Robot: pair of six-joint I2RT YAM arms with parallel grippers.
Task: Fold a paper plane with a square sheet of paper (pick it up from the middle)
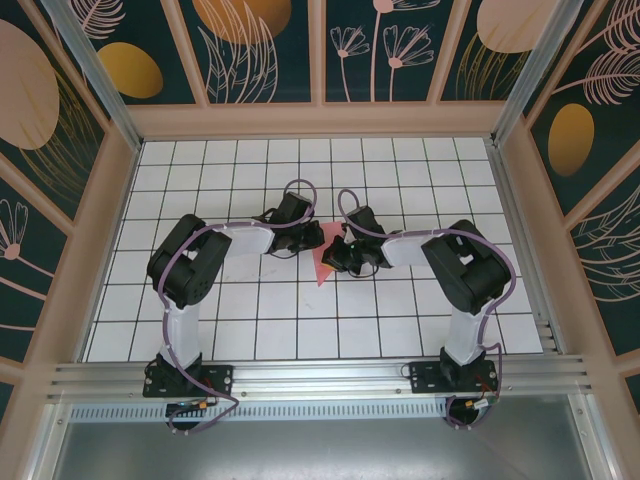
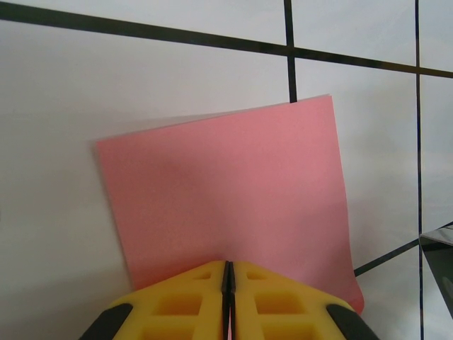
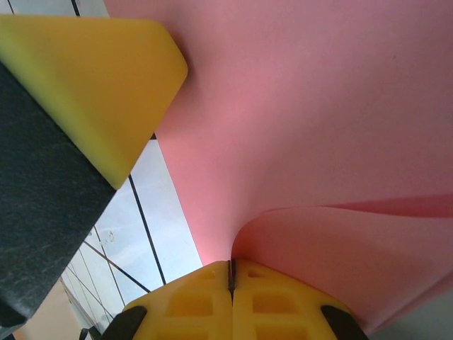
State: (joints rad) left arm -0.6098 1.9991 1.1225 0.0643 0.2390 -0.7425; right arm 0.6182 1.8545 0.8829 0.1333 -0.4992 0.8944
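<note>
Top view: both arms reach inward and meet at mid-table [image 1: 400, 310]. The square sheet of paper [image 1: 322, 268] sits between the left gripper [image 1: 308, 236] and the right gripper [image 1: 336, 256].

Left wrist view: the left gripper's [image 2: 228, 266] yellow fingers [image 2: 177, 304] are pressed together with only a thin seam between them. The sheet [image 2: 226, 191] runs into that seam by its near edge and spreads away from the tips, tilted, over the gridded surface.

Right wrist view: the right gripper's [image 3: 231, 263] fingers [image 3: 283, 304] are closed tight. A curled flap of the sheet [image 3: 318, 106] feeds into their seam, pinched there. One left-gripper finger [image 3: 106, 85] lies against the sheet's upper left.
</note>
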